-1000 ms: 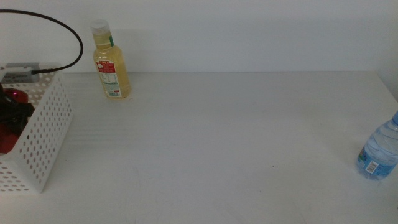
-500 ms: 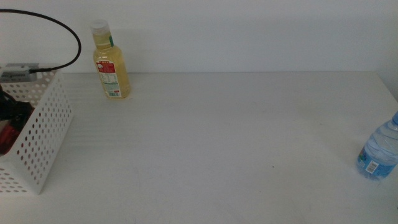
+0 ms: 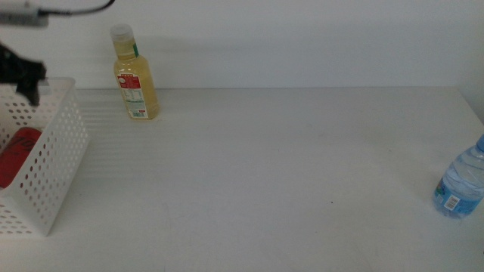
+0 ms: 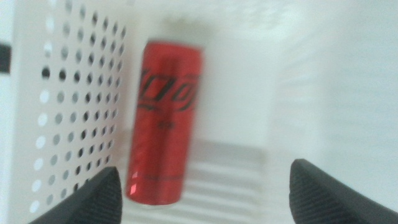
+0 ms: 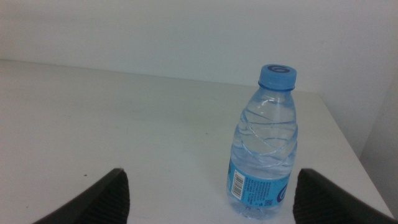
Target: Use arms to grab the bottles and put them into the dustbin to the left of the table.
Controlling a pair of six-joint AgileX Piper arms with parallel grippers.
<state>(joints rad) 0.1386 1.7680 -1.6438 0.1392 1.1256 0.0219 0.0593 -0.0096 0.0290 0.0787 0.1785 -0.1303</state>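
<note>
A yellow-liquid bottle [image 3: 134, 74] with a white cap stands upright at the table's far left. Upright at the table's right edge is a clear water bottle [image 3: 460, 183] [image 5: 265, 148] with a blue cap. The white perforated dustbin [image 3: 47, 174] [image 4: 68, 93] sits at the left, and a red can [image 3: 17, 153] [image 4: 165, 118] lies on its floor. My left gripper [image 3: 21, 75] [image 4: 205, 196] hangs open above the dustbin, holding nothing. The right gripper [image 5: 208, 199] is open a short way before the water bottle and is out of the middle view.
The white table [image 3: 272, 174] stretches between the two bottles. A black cable [image 3: 83, 9] trails from the left arm at the top left. A white wall rises behind the table.
My left gripper has risen out of the dustbin, leaving the red can lying on its floor. Both bottles stay where they were.
</note>
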